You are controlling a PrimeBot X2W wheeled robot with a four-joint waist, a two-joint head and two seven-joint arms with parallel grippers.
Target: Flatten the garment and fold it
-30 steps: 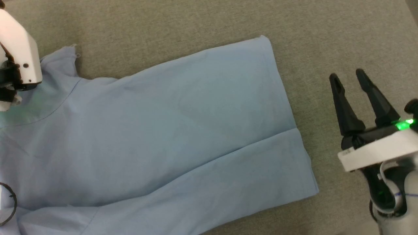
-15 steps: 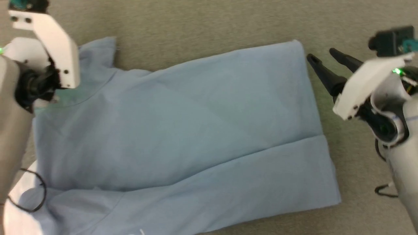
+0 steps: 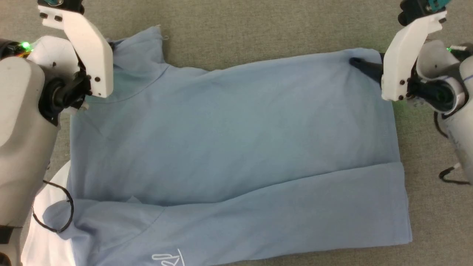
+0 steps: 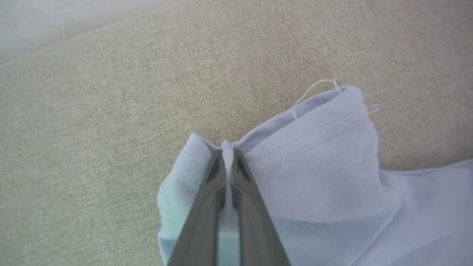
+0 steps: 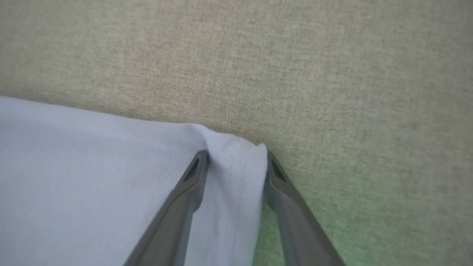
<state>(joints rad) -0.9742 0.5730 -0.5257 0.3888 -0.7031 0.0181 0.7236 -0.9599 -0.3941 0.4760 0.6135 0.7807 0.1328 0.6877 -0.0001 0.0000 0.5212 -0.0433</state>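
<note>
The garment [image 3: 229, 147], a light blue T-shirt, lies spread on a grey-beige cloth surface, its lower part folded over along a long crease, with white script [image 3: 168, 258] at the near edge. In the left wrist view my left gripper [image 4: 229, 157] is shut on a pinch of the sleeve hem [image 4: 314, 122], which bunches up around the tips. My right gripper [image 5: 234, 159] straddles the garment's far right hem corner [image 5: 236, 147], jaws apart with the fabric between them. One dark right finger [image 3: 364, 67] rests on that corner in the head view.
The grey-beige cloth surface [image 3: 258, 26] runs all round the garment. A white area [image 3: 44, 225] and a black cable loop [image 3: 68, 207] lie at the lower left, beside my pale left forearm [image 3: 18, 122]. The right arm [image 3: 454, 111] stands at the right edge.
The head camera has shifted. My right gripper has come from the bare surface at the right onto the garment's far right corner, its jaws narrowing. The left gripper stays shut on the sleeve.
</note>
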